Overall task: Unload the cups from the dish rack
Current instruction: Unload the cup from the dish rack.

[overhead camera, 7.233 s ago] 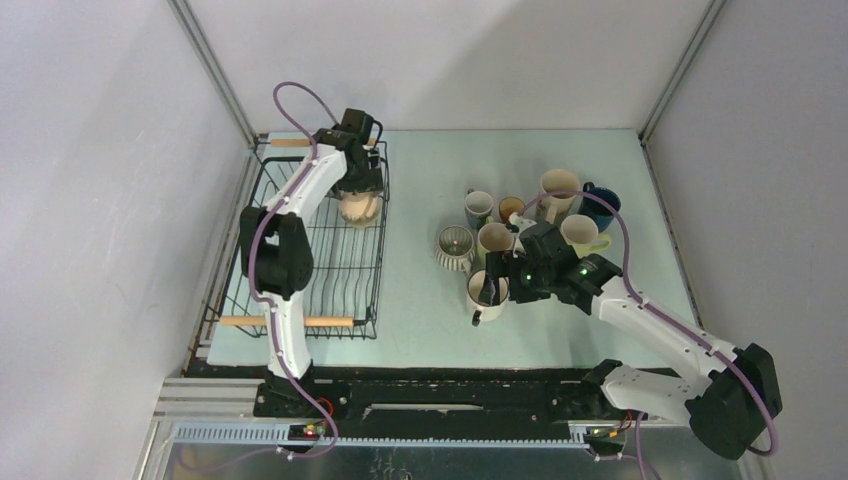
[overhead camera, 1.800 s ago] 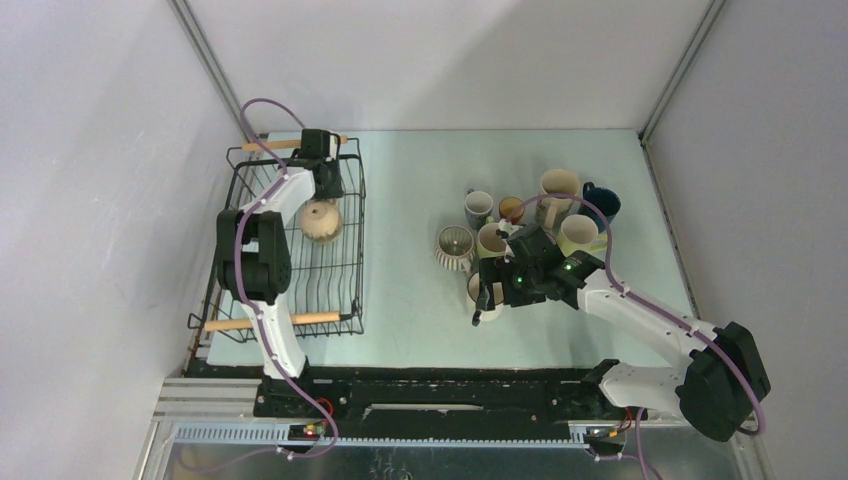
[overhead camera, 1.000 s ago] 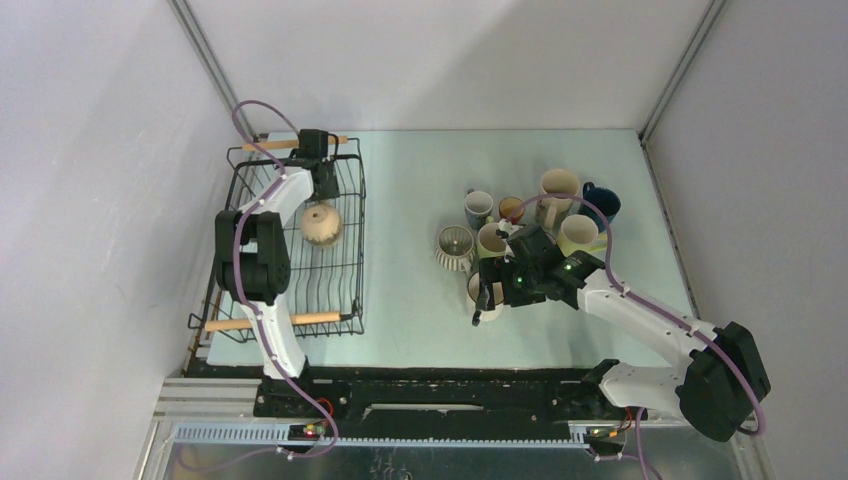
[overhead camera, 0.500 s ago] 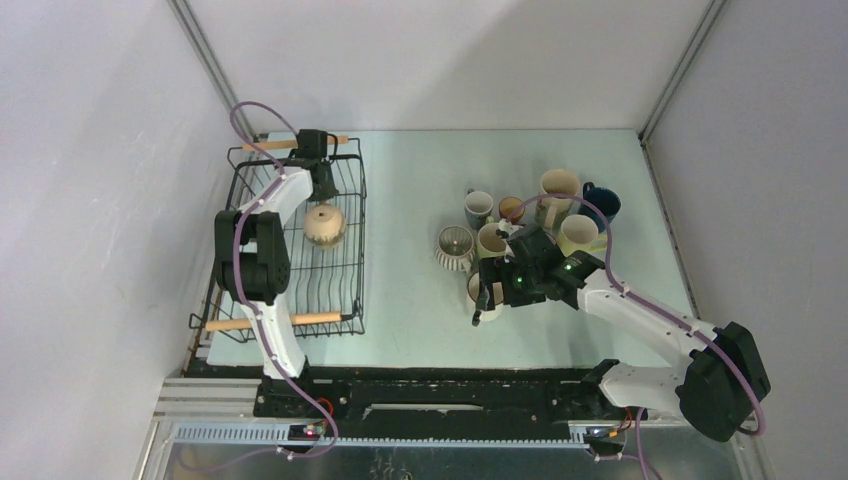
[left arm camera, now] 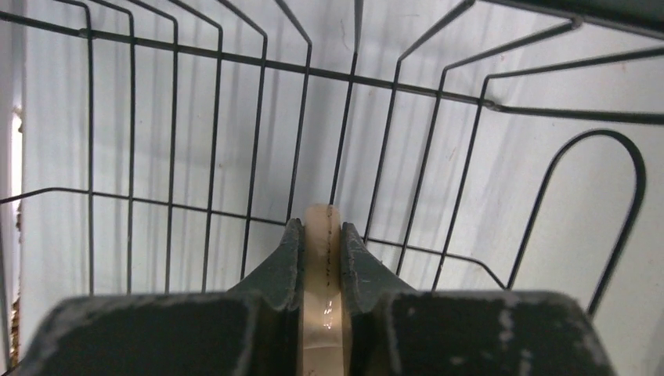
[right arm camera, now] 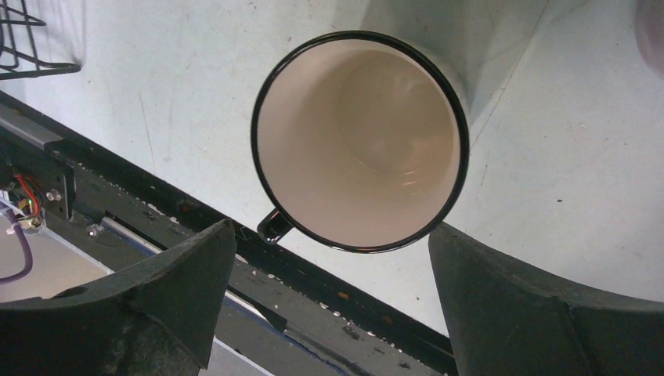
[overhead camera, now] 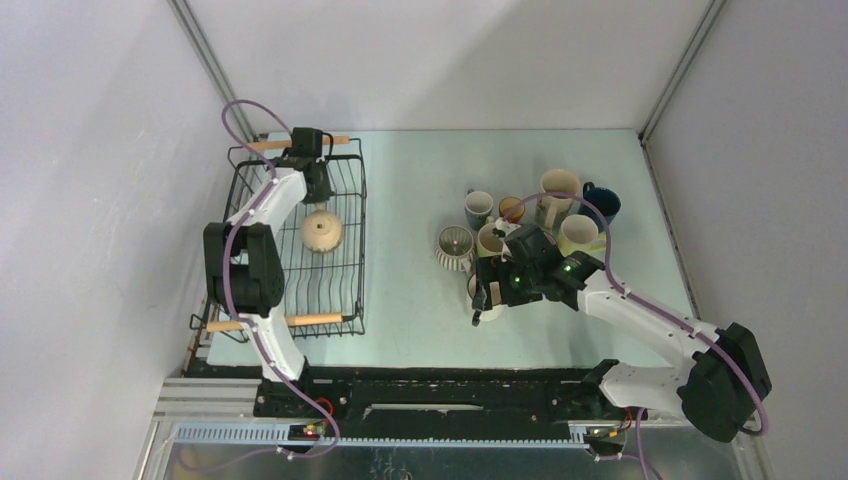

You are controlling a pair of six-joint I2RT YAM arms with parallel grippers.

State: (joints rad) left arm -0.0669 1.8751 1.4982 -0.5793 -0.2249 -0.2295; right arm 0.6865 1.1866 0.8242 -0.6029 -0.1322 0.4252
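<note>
Left gripper (left arm camera: 321, 229) clamps the handle of the cream cup (left arm camera: 322, 313) in the rack (left arm camera: 258, 64); right gripper (right arm camera: 330, 236) gapes wide over a white cup (right arm camera: 360, 141)

The dish rack (overhead camera: 300, 290) is black wire with light wooden handles. The tan cup (overhead camera: 322, 232) in it shows a pale cream handle between the dark grey fingers (left arm camera: 283, 262) of the left gripper (left arm camera: 321, 239). On the pale mint table (overhead camera: 420, 330), the near cup (right arm camera: 362, 141) is cream inside with a black rim; farther off are a ribbed cream cup (overhead camera: 455, 247), a grey-blue cup (overhead camera: 479, 207) and a dark blue cup (overhead camera: 604, 203).
</note>
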